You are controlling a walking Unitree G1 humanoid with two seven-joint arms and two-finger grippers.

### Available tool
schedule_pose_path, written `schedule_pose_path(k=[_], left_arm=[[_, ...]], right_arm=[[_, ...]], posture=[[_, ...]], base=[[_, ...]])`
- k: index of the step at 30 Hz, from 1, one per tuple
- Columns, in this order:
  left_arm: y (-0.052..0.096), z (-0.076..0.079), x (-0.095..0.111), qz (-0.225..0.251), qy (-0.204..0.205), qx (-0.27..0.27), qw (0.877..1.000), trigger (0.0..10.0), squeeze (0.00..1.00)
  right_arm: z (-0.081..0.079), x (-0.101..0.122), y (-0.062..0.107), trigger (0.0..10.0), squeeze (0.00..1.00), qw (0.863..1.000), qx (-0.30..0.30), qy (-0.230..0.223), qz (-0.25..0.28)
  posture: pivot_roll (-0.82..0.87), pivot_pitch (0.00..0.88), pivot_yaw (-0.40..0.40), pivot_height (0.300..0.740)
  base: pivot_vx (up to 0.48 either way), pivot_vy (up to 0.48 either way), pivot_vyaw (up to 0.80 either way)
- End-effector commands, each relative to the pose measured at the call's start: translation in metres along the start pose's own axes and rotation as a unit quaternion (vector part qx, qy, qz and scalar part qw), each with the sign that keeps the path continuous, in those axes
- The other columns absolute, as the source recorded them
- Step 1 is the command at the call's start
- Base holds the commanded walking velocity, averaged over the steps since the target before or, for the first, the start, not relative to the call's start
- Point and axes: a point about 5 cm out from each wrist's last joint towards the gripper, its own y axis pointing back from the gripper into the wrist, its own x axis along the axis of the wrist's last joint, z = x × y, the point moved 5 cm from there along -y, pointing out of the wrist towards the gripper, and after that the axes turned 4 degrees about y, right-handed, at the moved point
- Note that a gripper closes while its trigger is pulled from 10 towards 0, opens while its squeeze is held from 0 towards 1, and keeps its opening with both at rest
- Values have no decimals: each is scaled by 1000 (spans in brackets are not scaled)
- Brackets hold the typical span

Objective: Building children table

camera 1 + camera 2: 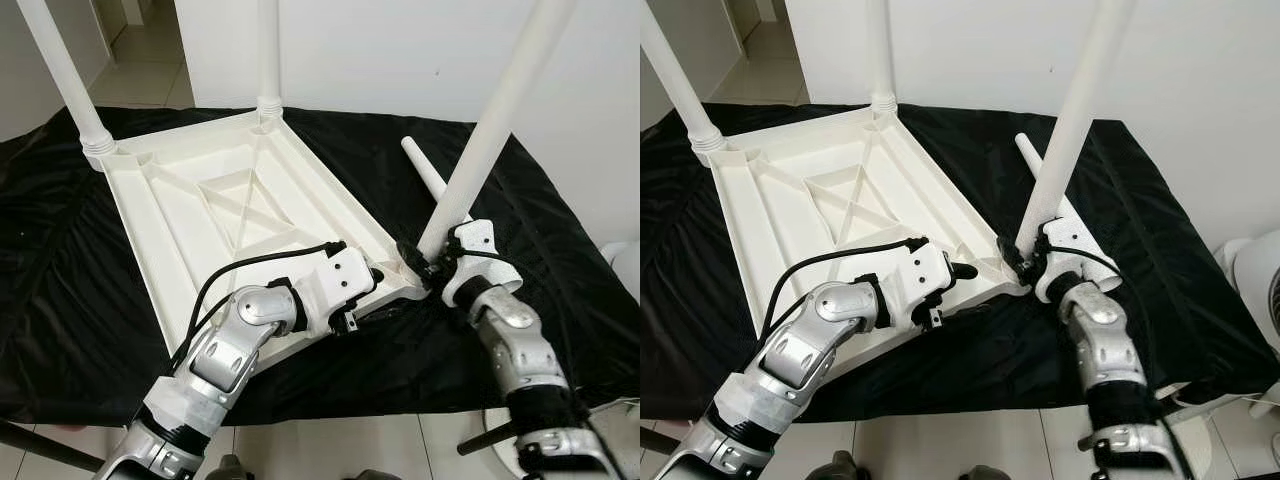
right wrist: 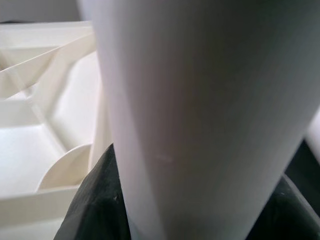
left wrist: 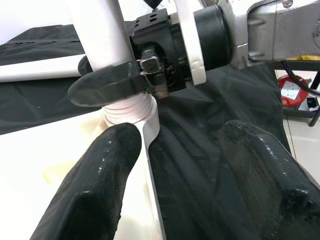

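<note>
A: Lying upside down on the black cloth (image 1: pixel 60 260) is the white plastic table top (image 1: pixel 200 215), with its ribbed underside facing up.

B: How many legs stand on it?

A: 3. 1 white round leg (image 1: pixel 60 75) stands at the far left corner, 1 more white leg (image 1: pixel 268 60) stands at the far right corner, and the third white leg (image 1: pixel 500 110) is at the near right corner, leaning a bit to the right.

B: Who holds that leaning one?

A: The right gripper (image 1: pixel 1023 262) does. Its black fingers are clamped around the bottom of that leg, just above the ridged collar (image 3: pixel 127 107) where it meets the corner. In the right wrist view the leg (image 2: pixel 200 115) is very close, with dark fingers on both sides.

B: And the other arm?

A: The left gripper (image 3: pixel 182 165) sits at the near edge of the table top, just beside that same corner. Its 2 fat black fingers (image 3: pixel 97 185) are spread apart with nothing between them. 1 is over the white edge and 1 is over the cloth.

B: Anything else?

A: 1 loose white leg (image 1: pixel 424 172) lies on the cloth behind the leaning one, near the right edge.
</note>
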Motion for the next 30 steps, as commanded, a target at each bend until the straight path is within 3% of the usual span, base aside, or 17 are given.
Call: schedule_pose_path(k=[1,5,6,11,12,14,24,25,26,30], left_arm=[[0,-1,-1,-4,-4,10,1000,10000,0],[-1,-1,-1,-5,-4,9,1000,10000,0],[-1,-1,-1,-4,-5,7,1000,10000,0],[-1,-1,-1,-4,-5,6,1000,10000,0],[-2,-1,0,-3,-6,4,1000,10000,0],[-2,0,0,-3,-6,4,1000,10000,0],[-2,0,0,-4,-6,2,1000,10000,0],[-2,0,0,-4,-6,0,1000,10000,0],[-3,0,0,-4,-8,-1,1000,10000,0],[-3,0,1,-3,-9,-3,1000,10000,0]], right_arm=[[9,-13,4,10000,0,998,-53,-25,-31],[9,-11,4,10000,0,996,-86,-26,-31],[5,-9,6,10000,0,988,-150,-32,-31],[1,-7,7,10000,0,978,-202,-42,-34],[-2,-9,9,10000,0,968,-244,-49,-41],[-4,-9,10,10000,0,962,-265,-46,-48],[-13,-8,10,10000,0,956,-282,-72,-45],[-13,-6,10,10000,302,958,-276,-67,-41],[-13,-3,10,10000,1000,959,-272,-67,-36],[-14,1,9,10000,1000,963,-260,-71,-26]], posture=[[-12,0,-23,740],[-14,0,-21,740],[-20,0,-15,740],[-24,0,-10,740],[-26,0,-8,740],[-25,0,-7,740],[-34,0,3,740],[-39,0,7,740],[-41,0,8,740],[-41,0,8,740]], base=[[0,0,0],[0,0,0],[0,0,0],[0,0,0],[0,0,0],[0,0,0],[0,0,0],[0,0,0],[0,0,0],[0,0,0]])
